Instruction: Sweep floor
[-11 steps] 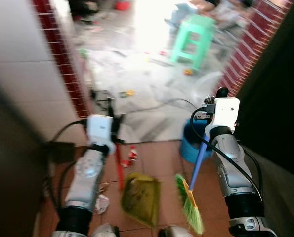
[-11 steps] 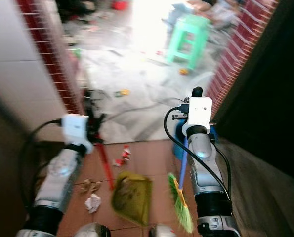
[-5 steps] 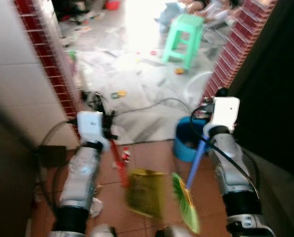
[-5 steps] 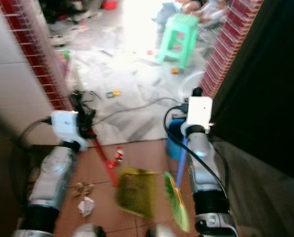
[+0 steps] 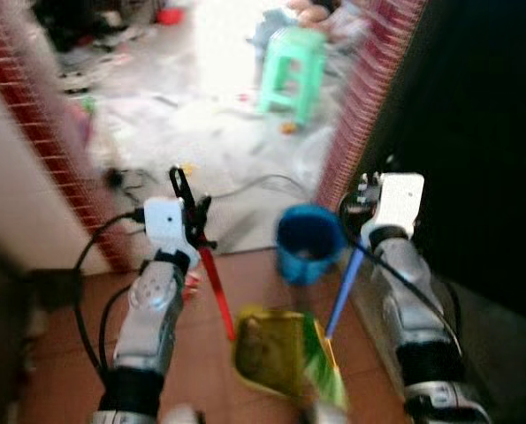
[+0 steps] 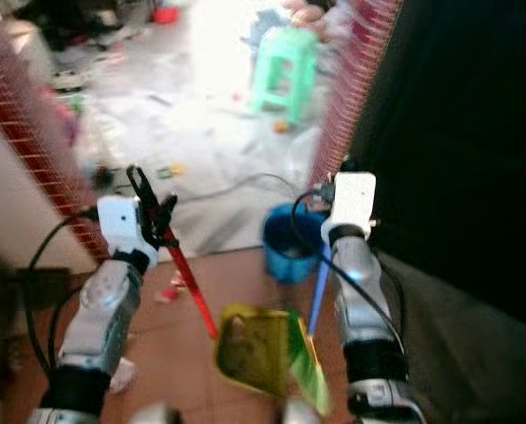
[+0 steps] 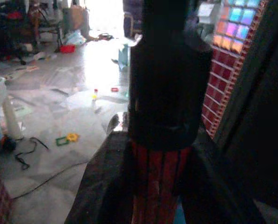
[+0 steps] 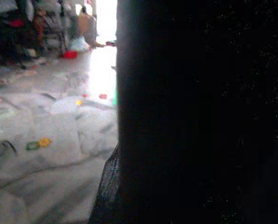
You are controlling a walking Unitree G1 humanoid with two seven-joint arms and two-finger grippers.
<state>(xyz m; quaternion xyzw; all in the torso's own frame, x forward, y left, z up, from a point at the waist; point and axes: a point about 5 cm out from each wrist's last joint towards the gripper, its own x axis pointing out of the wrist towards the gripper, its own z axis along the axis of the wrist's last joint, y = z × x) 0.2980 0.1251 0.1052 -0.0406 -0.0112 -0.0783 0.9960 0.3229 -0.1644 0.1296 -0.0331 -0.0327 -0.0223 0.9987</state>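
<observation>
Blue bucket [image 5: 308, 246] nearer; brick edge [image 5: 366, 97] beside right hand [image 5: 365, 196]

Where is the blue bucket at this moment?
In the left eye view the blue bucket stands on the floor ahead, between the two arms and nearer the right one, beside the brick wall and beyond the yellow dustpan.

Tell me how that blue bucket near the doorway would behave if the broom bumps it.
The blue bucket looks like thin plastic, so probably light and apt to slide on the smooth tile. It stands upright and squat, so tipping seems less likely than skidding. Its contents are too blurred to tell. The broom, in the right gripper, hangs just beside it.
</observation>
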